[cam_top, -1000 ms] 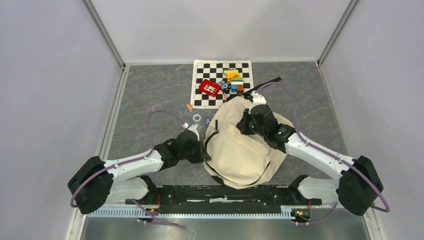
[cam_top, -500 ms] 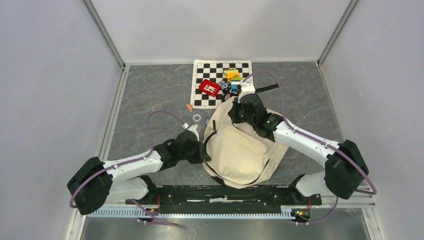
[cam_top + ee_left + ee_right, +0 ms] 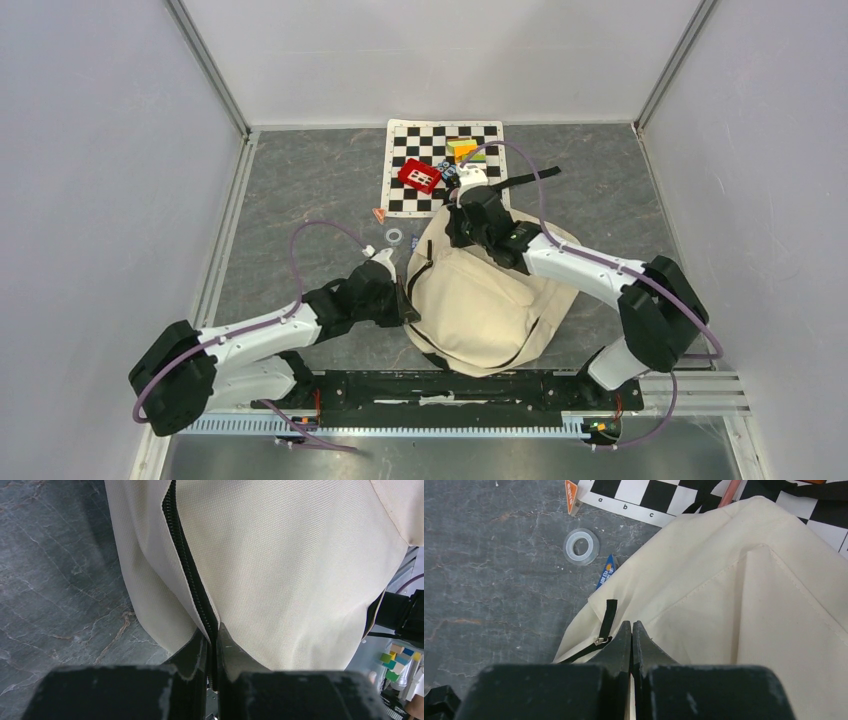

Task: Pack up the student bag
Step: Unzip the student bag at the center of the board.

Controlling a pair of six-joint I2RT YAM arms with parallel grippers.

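The cream student bag [image 3: 490, 300] lies flat at the near middle of the table. My left gripper [image 3: 405, 305] is at its left edge, shut on the black zipper edge [image 3: 187, 565]; in the left wrist view the zipper runs down between the fingers [image 3: 213, 632]. My right gripper [image 3: 455, 225] hovers over the bag's far left corner. In the right wrist view its fingers [image 3: 631, 625] are pressed together with nothing seen between them, just beside a black zipper pull strap [image 3: 606, 620] on the cream fabric [image 3: 734, 595].
A chessboard mat [image 3: 400, 200] lies behind the bag, with a red item [image 3: 419, 176] and coloured blocks [image 3: 462, 150] on it. A clear tape ring [image 3: 394, 236], a small orange piece [image 3: 378, 213] and a blue piece [image 3: 607, 572] lie left of the bag. A black strap [image 3: 525, 180] trails out at the far right.
My right gripper has moved from the bag's middle toward its far left corner, still shut. The left gripper keeps its hold on the zipper edge and has barely moved.
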